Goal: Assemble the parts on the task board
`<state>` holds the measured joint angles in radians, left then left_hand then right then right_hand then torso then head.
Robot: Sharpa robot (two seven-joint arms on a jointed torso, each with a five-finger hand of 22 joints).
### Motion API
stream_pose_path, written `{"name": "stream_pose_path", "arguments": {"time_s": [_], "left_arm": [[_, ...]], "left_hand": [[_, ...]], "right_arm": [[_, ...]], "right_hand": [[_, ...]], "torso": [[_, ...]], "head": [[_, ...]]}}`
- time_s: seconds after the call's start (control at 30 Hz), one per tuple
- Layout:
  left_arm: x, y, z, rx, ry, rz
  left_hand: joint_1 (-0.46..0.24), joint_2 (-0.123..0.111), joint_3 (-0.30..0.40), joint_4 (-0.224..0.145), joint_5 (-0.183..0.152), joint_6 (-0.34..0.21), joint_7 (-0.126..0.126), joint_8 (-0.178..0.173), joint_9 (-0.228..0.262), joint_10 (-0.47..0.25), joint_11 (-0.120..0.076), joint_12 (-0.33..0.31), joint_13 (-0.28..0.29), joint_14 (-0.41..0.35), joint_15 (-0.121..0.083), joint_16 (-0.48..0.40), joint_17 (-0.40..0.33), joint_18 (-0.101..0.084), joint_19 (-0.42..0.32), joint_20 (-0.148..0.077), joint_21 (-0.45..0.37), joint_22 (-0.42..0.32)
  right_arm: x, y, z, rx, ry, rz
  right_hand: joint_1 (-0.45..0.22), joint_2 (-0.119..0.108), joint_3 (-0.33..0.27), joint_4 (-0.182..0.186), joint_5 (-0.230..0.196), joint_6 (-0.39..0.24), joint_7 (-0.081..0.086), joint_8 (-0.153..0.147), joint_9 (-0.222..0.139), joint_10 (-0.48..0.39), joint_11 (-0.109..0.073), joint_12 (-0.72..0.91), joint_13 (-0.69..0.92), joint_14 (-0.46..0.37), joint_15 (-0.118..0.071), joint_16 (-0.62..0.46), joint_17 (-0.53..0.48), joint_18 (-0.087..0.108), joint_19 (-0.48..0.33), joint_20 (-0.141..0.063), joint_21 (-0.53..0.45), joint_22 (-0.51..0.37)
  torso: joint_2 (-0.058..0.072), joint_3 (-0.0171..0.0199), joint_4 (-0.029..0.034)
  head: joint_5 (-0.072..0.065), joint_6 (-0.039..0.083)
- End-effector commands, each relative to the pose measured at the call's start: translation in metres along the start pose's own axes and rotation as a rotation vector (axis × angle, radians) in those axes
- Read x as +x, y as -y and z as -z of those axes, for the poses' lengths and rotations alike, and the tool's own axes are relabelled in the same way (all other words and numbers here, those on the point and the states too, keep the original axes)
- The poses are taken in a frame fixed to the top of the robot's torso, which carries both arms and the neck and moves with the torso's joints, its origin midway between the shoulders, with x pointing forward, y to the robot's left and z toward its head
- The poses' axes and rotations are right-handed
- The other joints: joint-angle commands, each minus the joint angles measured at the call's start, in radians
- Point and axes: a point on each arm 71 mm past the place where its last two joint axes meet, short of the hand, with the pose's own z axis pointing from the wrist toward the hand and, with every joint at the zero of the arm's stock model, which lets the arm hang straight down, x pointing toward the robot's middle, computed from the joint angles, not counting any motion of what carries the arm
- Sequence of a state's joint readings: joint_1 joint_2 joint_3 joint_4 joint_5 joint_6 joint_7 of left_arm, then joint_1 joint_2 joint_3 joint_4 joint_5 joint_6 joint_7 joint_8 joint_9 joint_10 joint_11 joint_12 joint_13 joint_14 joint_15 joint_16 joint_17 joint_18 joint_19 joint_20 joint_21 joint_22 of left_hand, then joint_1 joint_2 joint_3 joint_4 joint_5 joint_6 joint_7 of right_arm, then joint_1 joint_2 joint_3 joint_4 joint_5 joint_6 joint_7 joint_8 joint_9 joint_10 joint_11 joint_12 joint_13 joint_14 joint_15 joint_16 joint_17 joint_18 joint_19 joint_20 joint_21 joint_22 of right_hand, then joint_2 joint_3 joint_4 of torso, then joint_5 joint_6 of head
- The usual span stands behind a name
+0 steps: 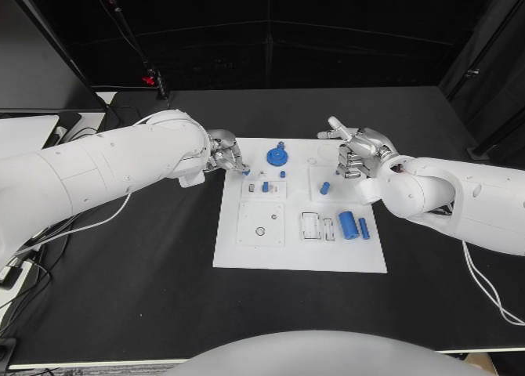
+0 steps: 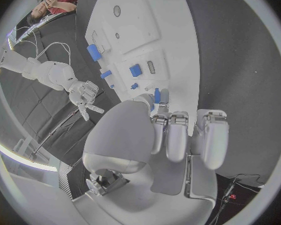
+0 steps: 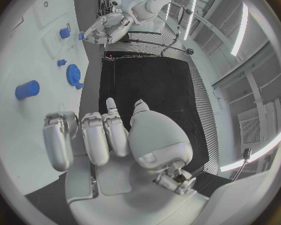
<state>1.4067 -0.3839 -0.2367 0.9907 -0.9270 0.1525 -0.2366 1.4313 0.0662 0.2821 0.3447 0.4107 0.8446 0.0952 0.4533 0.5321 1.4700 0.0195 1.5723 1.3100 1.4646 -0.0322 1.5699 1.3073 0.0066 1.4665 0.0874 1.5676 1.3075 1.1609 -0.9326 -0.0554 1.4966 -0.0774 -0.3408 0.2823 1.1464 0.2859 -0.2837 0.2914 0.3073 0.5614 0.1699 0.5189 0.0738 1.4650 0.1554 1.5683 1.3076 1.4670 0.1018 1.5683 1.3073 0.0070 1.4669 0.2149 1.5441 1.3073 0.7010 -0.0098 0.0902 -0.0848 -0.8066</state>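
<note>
The white task board (image 1: 302,251) lies in the middle of the black table. My left hand (image 1: 226,151) hovers at the board's far left corner and pinches a small blue part (image 2: 157,95) between thumb and finger. My right hand (image 1: 359,149) hangs over the board's far right corner with its fingers apart and nothing in them. On the board sit a blue gear-like part (image 1: 277,157), a small blue peg (image 1: 265,186), a short blue part (image 1: 325,187), a larger blue cylinder (image 1: 347,225) and a slim blue part (image 1: 363,228) beside it.
Empty recesses (image 1: 260,231) and slots (image 1: 310,225) mark the board's near half. Cables (image 1: 59,235) trail across the table's left side, and another cable (image 1: 483,282) runs along the right. Bare black table surrounds the board.
</note>
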Motion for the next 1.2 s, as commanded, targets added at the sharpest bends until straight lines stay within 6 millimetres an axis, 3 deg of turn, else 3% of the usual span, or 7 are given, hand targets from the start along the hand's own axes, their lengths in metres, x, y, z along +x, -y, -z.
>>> {"name": "stream_pose_path", "arguments": {"time_s": [0.03, 0.43, 0.8, 1.2], "left_arm": [[0.0, -0.002, 0.005, -0.029, 0.023, 0.041], [0.01, -0.002, 0.021, -0.033, 0.027, 0.054], [0.015, -0.001, 0.022, -0.062, 0.012, 0.059], [0.018, -0.001, 0.022, -0.131, 0.022, 0.06]], "left_hand": [[0.002, -0.006, 0.068, -0.061, 0.009, 0.025, -0.018, 0.005, 0.001, 0.101, -0.001, -0.002, 0.261, 0.106, -0.006, 0.001, 0.263, -0.007, 0.104, -0.006, 0.003, 0.263], [-0.006, -0.039, 0.066, -0.064, 0.009, 0.028, -0.02, 0.011, 0.008, 0.101, -0.002, -0.002, 0.261, 0.106, -0.006, 0.001, 0.263, -0.007, 0.104, -0.005, 0.003, 0.263], [-0.011, -0.065, 0.051, -0.069, 0.012, 0.028, -0.023, 0.017, 0.016, 0.101, -0.005, -0.002, 0.261, 0.106, -0.007, 0.001, 0.263, -0.007, 0.104, -0.005, 0.003, 0.263], [-0.008, -0.056, 0.055, -0.071, 0.018, 0.028, -0.022, 0.018, 0.018, 0.101, -0.005, -0.002, 0.261, 0.106, -0.008, 0.001, 0.263, -0.007, 0.104, -0.006, 0.003, 0.263]], "right_arm": [[0.0, -0.001, 0.0, -0.007, 0.0, -0.001], [-0.002, -0.001, 0.0, -0.008, 0.002, 0.0], [-0.002, -0.001, 0.0, -0.009, 0.002, 0.0], [-0.001, -0.001, 0.0, -0.01, 0.0, -0.001]], "right_hand": [[0.005, 0.001, 0.004, 0.0, 0.006, -0.008, 0.063, 0.005, -0.002, 0.106, 0.004, 0.003, 0.263, 0.104, 0.0, 0.002, 0.263, 0.007, 0.062, -0.004, -0.007, 0.241], [0.005, 0.001, 0.004, 0.0, 0.007, -0.008, 0.063, 0.005, -0.002, 0.106, 0.004, 0.003, 0.263, 0.104, 0.0, 0.002, 0.263, 0.007, 0.062, -0.004, -0.007, 0.241], [0.005, 0.001, 0.004, 0.0, 0.007, -0.008, 0.063, 0.005, -0.002, 0.106, 0.004, 0.003, 0.263, 0.104, 0.0, 0.002, 0.263, 0.007, 0.062, -0.004, -0.007, 0.241], [0.005, 0.001, 0.005, 0.0, 0.007, -0.008, 0.063, 0.005, -0.002, 0.106, 0.004, 0.003, 0.263, 0.104, 0.0, 0.002, 0.263, 0.007, 0.061, -0.004, -0.008, 0.24]], "torso": [[0.0, 0.0001, 0.0005], [0.0, -0.0021, -0.0032], [0.002, -0.0019, -0.0039], [0.001, -0.0015, -0.0028]], "head": [[0.004, 0.0], [0.018, 0.001], [0.017, 0.001], [0.019, -0.001]]}}
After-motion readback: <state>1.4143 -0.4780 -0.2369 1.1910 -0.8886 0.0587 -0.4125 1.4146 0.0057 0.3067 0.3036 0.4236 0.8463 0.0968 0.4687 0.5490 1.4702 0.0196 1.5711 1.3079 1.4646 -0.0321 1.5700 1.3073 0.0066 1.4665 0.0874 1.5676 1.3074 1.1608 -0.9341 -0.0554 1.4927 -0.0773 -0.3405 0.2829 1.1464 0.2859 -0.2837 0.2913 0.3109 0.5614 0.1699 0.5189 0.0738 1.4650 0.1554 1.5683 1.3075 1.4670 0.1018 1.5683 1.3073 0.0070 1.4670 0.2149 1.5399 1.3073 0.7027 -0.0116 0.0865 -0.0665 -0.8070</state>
